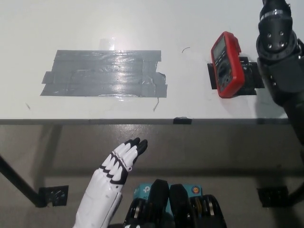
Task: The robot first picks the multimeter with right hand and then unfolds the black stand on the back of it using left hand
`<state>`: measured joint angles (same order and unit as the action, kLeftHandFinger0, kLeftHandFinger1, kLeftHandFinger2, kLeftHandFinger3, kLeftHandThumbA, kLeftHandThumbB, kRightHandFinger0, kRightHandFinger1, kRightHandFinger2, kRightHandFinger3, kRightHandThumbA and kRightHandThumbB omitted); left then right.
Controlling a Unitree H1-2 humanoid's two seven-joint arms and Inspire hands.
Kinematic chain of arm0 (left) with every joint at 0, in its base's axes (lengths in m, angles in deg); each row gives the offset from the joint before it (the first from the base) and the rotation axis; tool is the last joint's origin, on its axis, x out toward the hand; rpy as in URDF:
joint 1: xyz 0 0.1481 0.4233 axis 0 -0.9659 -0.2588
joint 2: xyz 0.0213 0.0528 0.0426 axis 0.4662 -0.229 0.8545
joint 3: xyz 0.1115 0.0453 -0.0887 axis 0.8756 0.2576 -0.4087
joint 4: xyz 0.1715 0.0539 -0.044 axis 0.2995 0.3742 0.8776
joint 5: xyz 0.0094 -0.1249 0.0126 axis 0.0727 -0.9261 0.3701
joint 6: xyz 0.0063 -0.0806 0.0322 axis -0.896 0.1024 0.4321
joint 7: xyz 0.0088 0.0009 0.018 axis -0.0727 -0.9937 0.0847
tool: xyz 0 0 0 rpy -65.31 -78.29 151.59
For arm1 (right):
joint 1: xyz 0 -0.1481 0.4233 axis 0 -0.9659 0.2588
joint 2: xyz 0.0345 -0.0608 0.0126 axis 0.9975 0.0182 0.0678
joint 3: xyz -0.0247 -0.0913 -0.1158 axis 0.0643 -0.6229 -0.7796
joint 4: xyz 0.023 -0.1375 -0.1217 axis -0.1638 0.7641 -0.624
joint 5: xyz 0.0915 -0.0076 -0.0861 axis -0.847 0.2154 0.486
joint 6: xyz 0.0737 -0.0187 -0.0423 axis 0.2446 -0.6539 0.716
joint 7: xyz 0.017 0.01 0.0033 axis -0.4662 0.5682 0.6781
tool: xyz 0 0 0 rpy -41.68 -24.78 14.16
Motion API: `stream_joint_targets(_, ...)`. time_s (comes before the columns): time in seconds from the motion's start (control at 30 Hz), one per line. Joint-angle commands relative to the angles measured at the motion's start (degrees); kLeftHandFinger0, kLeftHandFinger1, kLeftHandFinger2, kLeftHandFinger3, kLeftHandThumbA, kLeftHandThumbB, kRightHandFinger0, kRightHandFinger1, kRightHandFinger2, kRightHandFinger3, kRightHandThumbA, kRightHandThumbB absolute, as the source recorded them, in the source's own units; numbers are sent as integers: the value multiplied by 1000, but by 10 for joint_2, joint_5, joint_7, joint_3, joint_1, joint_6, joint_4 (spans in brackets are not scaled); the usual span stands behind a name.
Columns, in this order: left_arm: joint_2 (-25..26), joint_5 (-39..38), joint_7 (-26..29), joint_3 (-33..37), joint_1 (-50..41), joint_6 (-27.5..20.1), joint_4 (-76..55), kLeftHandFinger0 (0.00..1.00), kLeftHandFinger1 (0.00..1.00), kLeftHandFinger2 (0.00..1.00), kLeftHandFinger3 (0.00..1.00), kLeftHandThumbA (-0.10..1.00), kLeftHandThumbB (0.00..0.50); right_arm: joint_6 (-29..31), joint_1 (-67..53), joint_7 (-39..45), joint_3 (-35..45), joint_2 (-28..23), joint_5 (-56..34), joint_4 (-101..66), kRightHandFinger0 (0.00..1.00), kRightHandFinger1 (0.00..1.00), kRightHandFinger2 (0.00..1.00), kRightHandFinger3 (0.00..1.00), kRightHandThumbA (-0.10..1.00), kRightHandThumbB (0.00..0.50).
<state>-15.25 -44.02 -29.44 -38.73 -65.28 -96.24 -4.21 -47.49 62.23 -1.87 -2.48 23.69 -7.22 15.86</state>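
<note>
The red multimeter lies on the white table near its right end, over a black tape mark, with its face turned toward picture left. My black right arm stands just right of it, not touching it as far as I can see. The arm runs off the top edge, so my right hand is out of the picture. My white left hand rests below the table's front edge at lower left, open and holding nothing. The stand on the multimeter's back is hidden.
A large patch of grey tape covers the table's middle left. The table's front edge crosses the picture, with a small black mark on it. Floor and a black table leg show below.
</note>
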Motion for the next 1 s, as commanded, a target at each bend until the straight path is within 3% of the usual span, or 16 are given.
stream_joint_targets(0.0, 4, -46, -24, -42, 115, 45, 51, 1000, 1000, 1000, 1000, 1000, 272, -122, 10, 97, 33, -86, 40, -431, 1000, 1000, 1000, 1000, 950, 377)
stream_joint_targets(0.03, 4, -52, -23, -49, 134, 51, 63, 1000, 1000, 1000, 1000, 1000, 262, -125, 9, 104, 39, -94, 36, -472, 1000, 1000, 1000, 1000, 869, 345)
stream_joint_targets(0.07, 5, -55, -22, -54, 152, 56, 73, 1000, 1000, 1000, 1000, 1000, 265, -130, 11, 109, 44, -100, 32, -500, 1000, 1000, 1000, 1000, 863, 343)
stream_joint_targets(0.17, 17, -75, -21, -70, 187, 63, 101, 1000, 1000, 1000, 1000, 1000, 194, -146, -17, 120, 58, -114, 31, -635, 1000, 1000, 1000, 1000, 875, 305)
stream_joint_targets(0.23, 21, -87, -23, -77, 193, 67, 107, 1000, 1000, 1000, 1000, 1000, 187, -153, -35, 126, 62, -119, 31, -679, 1000, 1000, 1000, 1000, 893, 309)
stream_joint_targets(0.27, 25, -93, -25, -85, 200, 78, 117, 1000, 1000, 1000, 1000, 1000, 188, -152, -73, 126, 67, -120, 34, -741, 1000, 1000, 1000, 1000, 895, 328)
stream_joint_targets(0.33, 27, -102, -31, -91, 205, 90, 124, 1000, 1000, 1000, 1000, 1000, 179, -170, -128, 121, 73, -112, 44, -812, 1000, 1000, 1000, 1000, 866, 319)
stream_joint_targets(0.43, 25, -126, -39, -99, 215, 104, 140, 1000, 1000, 1000, 1000, 1000, 153, -155, -237, 112, 68, -90, 46, -889, 1000, 1000, 1000, 1000, 817, 262)
stream_joint_targets(0.5, 25, -137, -44, -99, 215, 109, 146, 1000, 1000, 1000, 1000, 1000, 138, -135, -304, 104, 63, -69, 71, -911, 1000, 1000, 1000, 1000, 846, 258)
stream_joint_targets(0.6, 27, -147, -50, -99, 197, 113, 146, 1000, 1000, 1000, 1000, 1000, 139, -110, -392, 86, 52, -41, 58, -917, 1000, 1000, 1000, 1000, 804, 261)
stream_joint_targets(0.73, 28, -151, -50, -95, 156, 101, 145, 1000, 1000, 1000, 1000, 1000, 133, -67, -506, 74, 33, -19, 67, -895, 1000, 1000, 1000, 1000, 755, 209)
stream_joint_targets(0.83, 23, -161, -56, -89, 103, 101, 137, 1000, 1000, 1000, 1000, 1000, 142, -37, -583, 62, 20, -5, 108, -851, 1000, 1000, 1000, 1000, 761, 213)
stream_joint_targets(0.97, 10, -185, -57, -87, 42, 106, 135, 1000, 1000, 1000, 1000, 1000, 179, 5, -632, 57, -7, 17, 68, -712, 1000, 1000, 1000, 1000, 703, 230)
